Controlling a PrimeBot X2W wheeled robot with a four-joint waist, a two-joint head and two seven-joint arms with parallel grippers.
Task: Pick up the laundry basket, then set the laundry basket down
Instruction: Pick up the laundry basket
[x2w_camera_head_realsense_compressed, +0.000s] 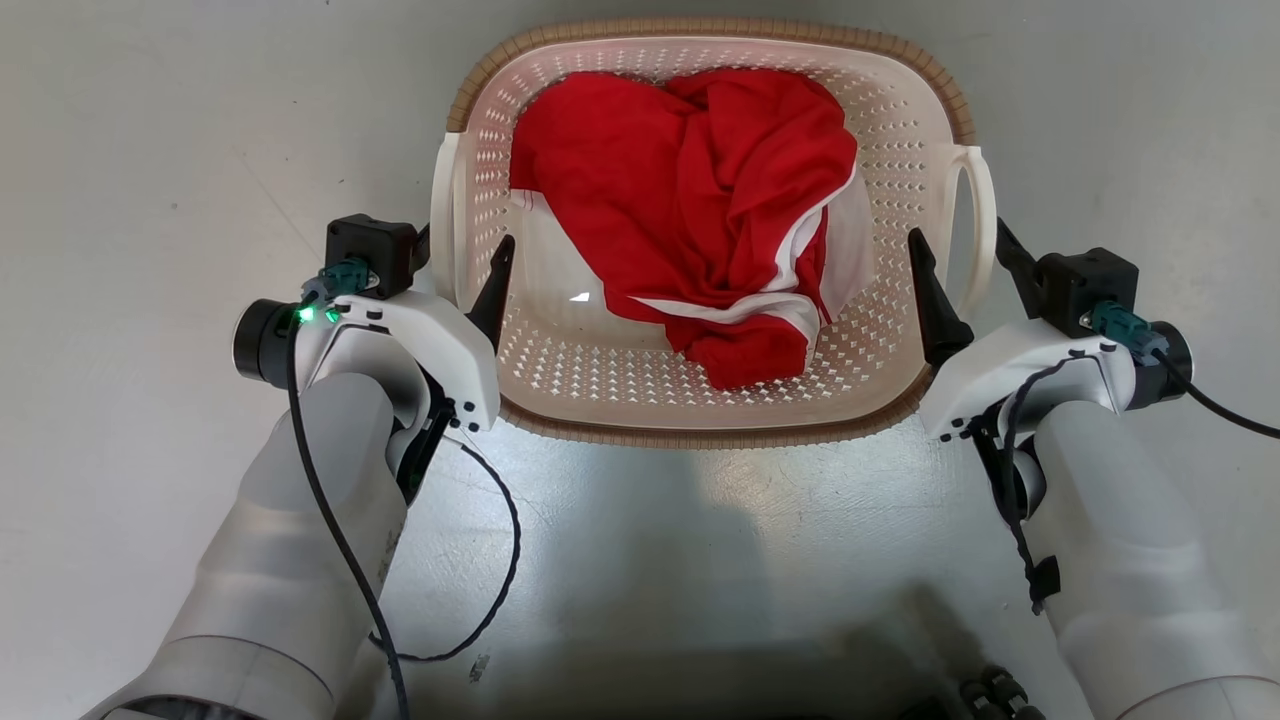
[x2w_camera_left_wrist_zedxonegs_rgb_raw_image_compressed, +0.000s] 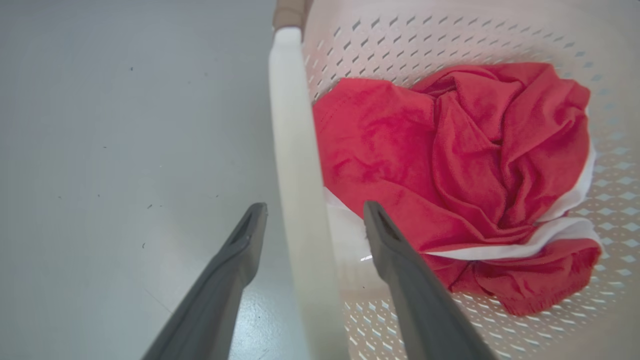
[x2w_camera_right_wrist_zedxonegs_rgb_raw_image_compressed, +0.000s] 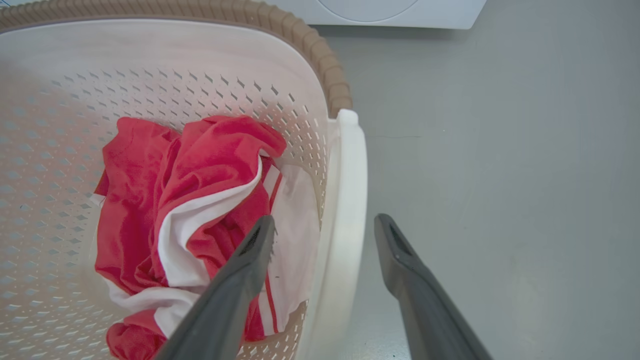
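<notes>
While laundry basket (x2w_camera_head_realsense_compressed: 700, 435) sits on floor (x2w_camera_head_realsense_compressed: 150, 150) between your arms, left gripper (x2w_camera_left_wrist_zedxonegs_rgb_raw_image_compressed: 315, 206), right gripper (x2w_camera_right_wrist_zedxonegs_rgb_raw_image_compressed: 325, 219) straddle handles (x2w_camera_left_wrist_zedxonegs_rgb_raw_image_compressed: 290, 125), jaws open. Close both together, squarely; lift level.

Bright, even indoor light falls from overhead. In the head view the glossy grey floor (x2w_camera_head_realsense_compressed: 740, 500) carries a pale glare patch just in front of the laundry basket (x2w_camera_head_realsense_compressed: 700, 432), and a soft dark shadow pools along the bottom edge. Both wrist views look washed out: basket walls bleach toward white, the red cloth (x2w_camera_left_wrist_zedxonegs_rgb_raw_image_compressed: 450, 150) reads pinkish, and the dark fingers (x2w_camera_left_wrist_zedxonegs_rgb_raw_image_compressed: 210, 300) blur at the frame's bottom.
</notes>
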